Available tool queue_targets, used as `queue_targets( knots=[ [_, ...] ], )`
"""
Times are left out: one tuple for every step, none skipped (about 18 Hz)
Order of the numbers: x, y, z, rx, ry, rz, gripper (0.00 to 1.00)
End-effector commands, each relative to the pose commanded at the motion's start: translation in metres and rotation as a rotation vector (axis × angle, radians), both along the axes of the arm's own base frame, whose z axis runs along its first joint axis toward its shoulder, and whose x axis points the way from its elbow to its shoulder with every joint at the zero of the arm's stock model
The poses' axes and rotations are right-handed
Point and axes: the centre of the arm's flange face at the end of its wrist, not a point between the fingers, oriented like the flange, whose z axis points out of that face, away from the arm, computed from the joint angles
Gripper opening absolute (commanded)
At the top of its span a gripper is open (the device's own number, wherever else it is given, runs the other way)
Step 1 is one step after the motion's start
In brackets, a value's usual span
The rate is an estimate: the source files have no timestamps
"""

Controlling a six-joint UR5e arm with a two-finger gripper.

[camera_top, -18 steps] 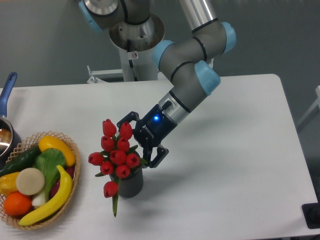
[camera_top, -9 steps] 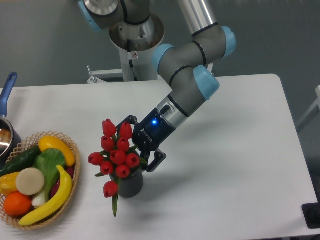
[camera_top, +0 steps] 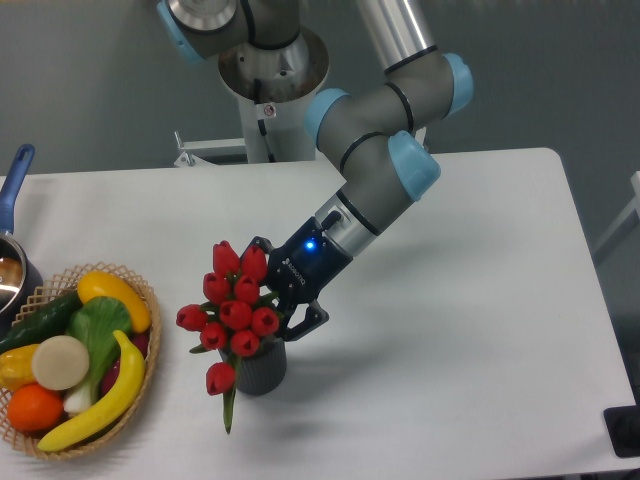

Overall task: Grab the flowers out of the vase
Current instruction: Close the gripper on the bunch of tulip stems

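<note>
I see the gripper (camera_top: 283,296) closed on the flowers (camera_top: 234,305), right of the bunch; stems sit in the vase (camera_top: 262,368).

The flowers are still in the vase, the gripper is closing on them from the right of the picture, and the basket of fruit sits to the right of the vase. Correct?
Not quite. The camera view shows the basket at the picture's left, not right, of the vase. The rest holds: the flowers stand in the vase, and the gripper reaches them from the right.
</note>
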Motion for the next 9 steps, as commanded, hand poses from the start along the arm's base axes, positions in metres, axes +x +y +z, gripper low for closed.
queue_targets(
  knots=[
    [-0.0014, -0.0001, 0.0012, 0.001, 0.001, 0.002, 0.55],
    [-0.0017, 0.0001, 0.0020, 0.003, 0.004, 0.002, 0.55],
    [-0.0023, -0.0006, 0.0027, 0.003, 0.004, 0.003, 0.55],
    [-0.0029, -0.0012, 0.0038, 0.004, 0.006, 0.005, 0.55],
    [-0.0019, -0.0009, 0.0045, 0.004, 0.006, 0.003, 0.55],
    [-0.0027, -0.0013, 0.0060, 0.006, 0.009, 0.005, 0.54],
    [-0.0020, -0.0008, 0.0060, 0.005, 0.007, 0.005, 0.50],
    [-0.0020, -0.0008, 0.0060, 0.004, 0.005, 0.005, 0.49],
    [-0.0023, -0.0006, 0.0067, 0.005, 0.007, 0.005, 0.49]
  ],
)
